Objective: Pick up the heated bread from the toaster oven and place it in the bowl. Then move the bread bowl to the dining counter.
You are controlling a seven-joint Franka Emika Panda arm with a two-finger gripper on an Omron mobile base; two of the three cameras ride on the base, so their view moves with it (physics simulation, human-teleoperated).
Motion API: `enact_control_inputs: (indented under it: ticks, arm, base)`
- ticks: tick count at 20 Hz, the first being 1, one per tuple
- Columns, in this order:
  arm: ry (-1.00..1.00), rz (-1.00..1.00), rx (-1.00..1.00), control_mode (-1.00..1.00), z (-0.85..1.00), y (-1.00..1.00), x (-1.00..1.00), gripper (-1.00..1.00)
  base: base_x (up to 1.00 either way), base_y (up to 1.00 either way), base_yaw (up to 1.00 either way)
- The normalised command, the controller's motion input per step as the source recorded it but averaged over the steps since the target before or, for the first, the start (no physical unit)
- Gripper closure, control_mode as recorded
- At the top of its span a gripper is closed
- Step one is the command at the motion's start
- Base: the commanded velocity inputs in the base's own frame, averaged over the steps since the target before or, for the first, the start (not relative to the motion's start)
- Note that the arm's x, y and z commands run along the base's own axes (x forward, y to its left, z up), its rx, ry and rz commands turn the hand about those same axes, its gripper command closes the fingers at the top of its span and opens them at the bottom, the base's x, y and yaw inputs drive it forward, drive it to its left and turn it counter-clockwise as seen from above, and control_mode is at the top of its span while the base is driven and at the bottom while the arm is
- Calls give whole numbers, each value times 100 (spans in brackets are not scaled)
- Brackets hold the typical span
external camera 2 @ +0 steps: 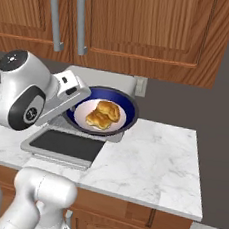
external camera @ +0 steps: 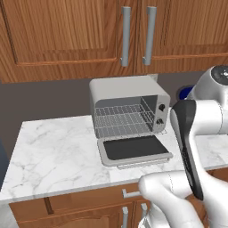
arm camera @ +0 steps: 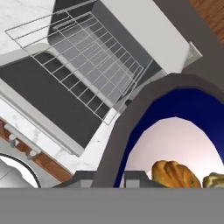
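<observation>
The dark blue bowl (external camera 2: 128, 113) with a white inside hangs tilted in front of the toaster oven (external camera: 129, 107), above the marble worktop. The golden heated bread (external camera 2: 104, 114) lies in it. My gripper (external camera 2: 73, 108) is shut on the bowl's left rim. In the hand view the bowl's rim (arm camera: 131, 118) arches up between my fingertips (arm camera: 89, 177), with the bread (arm camera: 175, 174) just inside. The oven's door (external camera: 133, 149) is down and its wire rack (external camera: 122, 119) is bare. A blue edge of the bowl (external camera: 183, 92) peeks out behind my arm. The dining counter is out of view.
The marble worktop (external camera 2: 151, 166) has wooden drawers below and its front edge close to my base. Wooden wall cabinets with grey handles (external camera: 126, 35) hang above the oven. A wall outlet (external camera 2: 140, 85) sits behind the bowl. The worktop ends at the right (external camera 2: 195, 196).
</observation>
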Motion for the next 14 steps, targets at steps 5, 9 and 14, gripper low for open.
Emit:
enact_control_inputs:
  ticks: [5,9,14]
  arm:
    - [0,1,0,100,0,0,-4,100]
    - [0,0,0,100,0,0,0,100]
    - [0,0,0,100,0,0,0,100]
  base:
    - [-38,-1,8]
    - [-100,-16,30]
    - [-82,2,80]
